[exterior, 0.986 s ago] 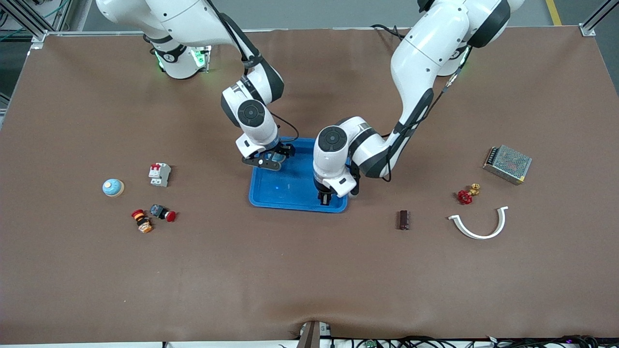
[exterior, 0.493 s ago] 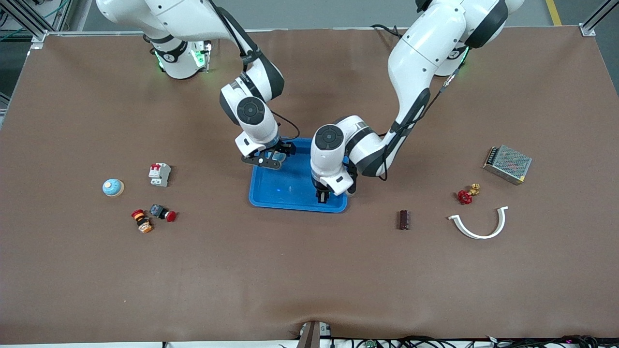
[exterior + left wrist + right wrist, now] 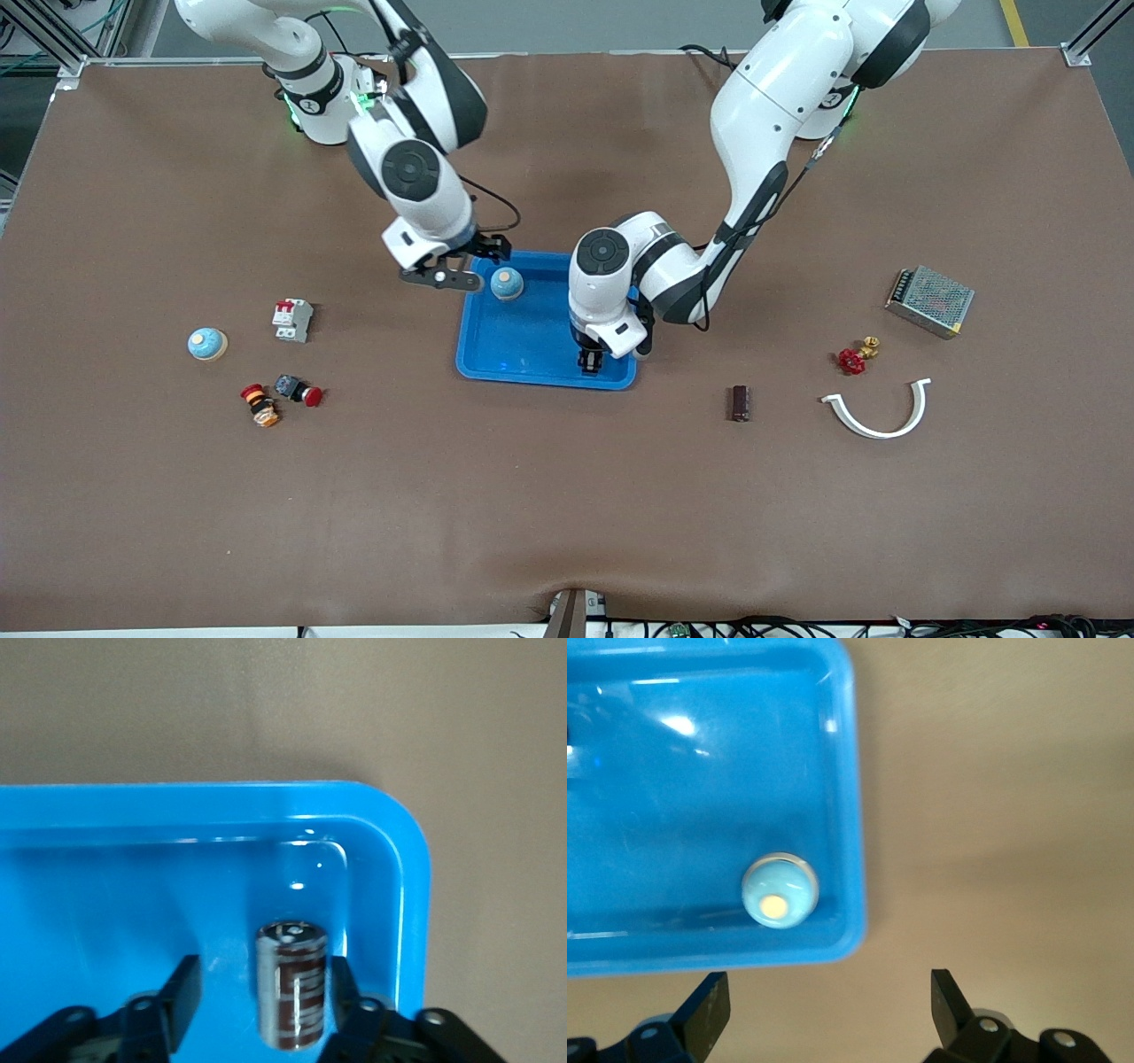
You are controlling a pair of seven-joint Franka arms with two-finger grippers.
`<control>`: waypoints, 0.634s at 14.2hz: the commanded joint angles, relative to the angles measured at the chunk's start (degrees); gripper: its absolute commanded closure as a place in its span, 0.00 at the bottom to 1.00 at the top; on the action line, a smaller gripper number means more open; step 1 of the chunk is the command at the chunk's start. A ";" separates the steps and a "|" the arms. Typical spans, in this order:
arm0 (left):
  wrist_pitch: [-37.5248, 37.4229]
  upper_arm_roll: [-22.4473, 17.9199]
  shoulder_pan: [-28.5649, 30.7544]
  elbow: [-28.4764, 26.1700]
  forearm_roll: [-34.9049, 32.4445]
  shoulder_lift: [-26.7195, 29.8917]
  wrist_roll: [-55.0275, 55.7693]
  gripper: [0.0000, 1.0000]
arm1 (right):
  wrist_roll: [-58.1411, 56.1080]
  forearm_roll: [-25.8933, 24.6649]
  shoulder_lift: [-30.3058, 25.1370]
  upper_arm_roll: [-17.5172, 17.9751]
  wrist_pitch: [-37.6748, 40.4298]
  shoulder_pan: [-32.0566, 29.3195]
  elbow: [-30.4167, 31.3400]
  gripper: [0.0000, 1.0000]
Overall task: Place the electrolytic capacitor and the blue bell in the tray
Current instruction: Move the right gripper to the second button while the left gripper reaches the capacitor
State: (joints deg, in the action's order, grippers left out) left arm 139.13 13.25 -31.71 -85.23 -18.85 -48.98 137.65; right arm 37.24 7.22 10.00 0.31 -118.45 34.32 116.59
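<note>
Nearest the front camera, a small dark brown cylinder point(image 3: 740, 402) lies on the brown table, nearer than the bright blue shallow plastic tray point(image 3: 532, 341) and well toward the left arm's end from it. It looks like an electrolytic capacitor, like the one in the tray.

At the tray's nearer corner on the left arm's side, the left gripper point(image 3: 592, 361) hangs low over the tray floor. Its fingers point(image 3: 182, 992) are spread. The dark brown, silver-topped cylindrical electrolytic capacitor point(image 3: 292, 992) lies on its side between them, inside the rim. There is a clear gap on one side of it, and we cannot tell whether the other finger touches it.

Farther back, the small round pale blue bell with a tan button point(image 3: 507, 283) sits in the tray's farther corner on the right arm's side. The right gripper point(image 3: 462, 264) hovers just beside that corner, over the table outside the tray, with its fingers point(image 3: 709, 1005) wide apart and holding nothing.

We judge that both placements are made and the step in hand is letting go. The next move calls for the left gripper to rise straight up so a finger does not drag or roll the capacitor.

The front view hides the capacitor under the left wrist, and only the left wrist view shows it resting in the tray. The right wrist view confirms that the bell stands inside the rim. Only the front view shows a second pale blue dome on a tan base point(image 3: 207, 344), well off the tray toward the right arm's end.
</note>
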 commanded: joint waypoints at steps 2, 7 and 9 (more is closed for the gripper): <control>-1.84 -0.51 -1.07 1.47 -1.37 -0.06 0.60 0.00 | -12.42 -4.12 -7.26 0.57 6.72 -7.49 1.62 0.00; -4.13 -0.42 -0.90 1.47 -1.46 1.43 0.42 0.00 | -31.74 -7.92 -9.30 0.66 10.08 -19.35 1.80 0.00; -4.92 -0.42 -0.20 1.47 -1.63 2.31 0.25 0.00 | -41.15 -7.92 -8.95 0.66 9.55 -24.80 1.89 0.00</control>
State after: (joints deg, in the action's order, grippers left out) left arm 136.27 13.19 -32.02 -83.75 -18.95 -48.40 137.65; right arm 3.54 -0.04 1.86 -0.09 -108.44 14.65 117.26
